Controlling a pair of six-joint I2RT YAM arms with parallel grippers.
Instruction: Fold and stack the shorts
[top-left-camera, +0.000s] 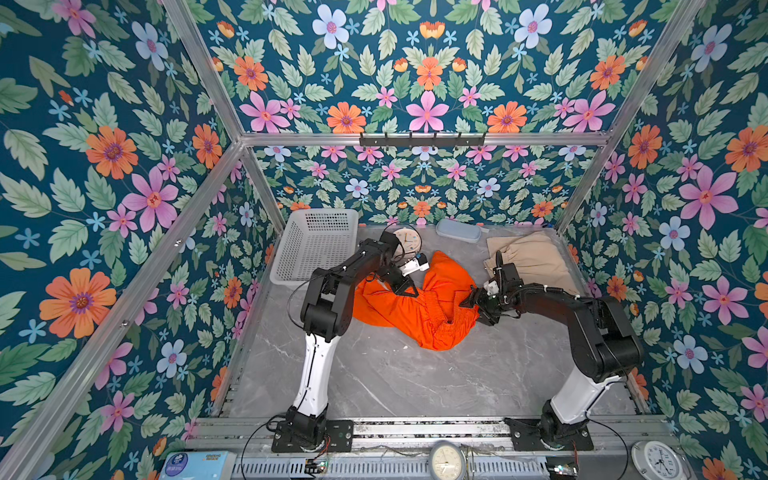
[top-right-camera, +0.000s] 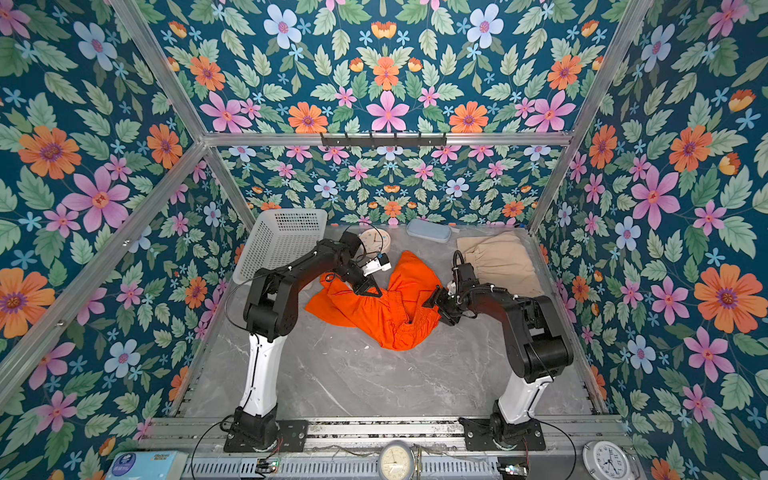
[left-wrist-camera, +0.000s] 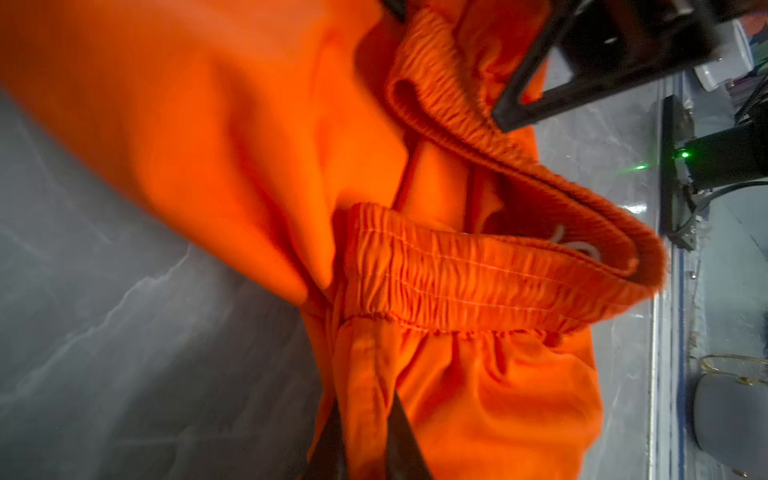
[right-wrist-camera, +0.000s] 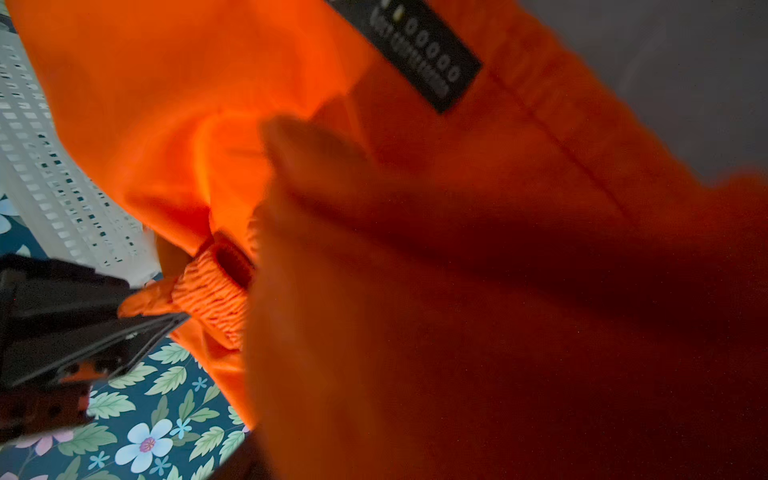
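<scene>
Okay, table (top-left-camera: 415, 386): grey marble top. Both pairs are on it and nothing's stacked yet.
Orange pair (top-left-camera: 419, 320): crumpled heap mid-table, between the two arms, not folded. Most of the cloth sags toward the near edge.
Basket (top-left-camera: 316, 245): white, far left corner, near the left arm. Looks out of play to me.
Tan pair (top-left-camera: 532, 257): far right corner, lying fairly flat, just behind the right arm, so that arm is the nearer one for it.
Left gripper (top-left-camera: 405, 289): clamped together on a pinch of orange cloth right by the waistband, on the heap's far-left side.
Right gripper (top-left-camera: 468, 300): at the heap's right side, with a finger against the waistband in the left wrist view. Its own camera is mostly blurry orange, so I can't tell whether the jaws are apart or together.
Waistband (left-wrist-camera: 478, 274): the bit that matters. It loops slack from one gripper to the other, dipping toward the near edge. My guess is the next move pulls the ends apart sideways to straighten it, which only works if the right side really grips.
</scene>
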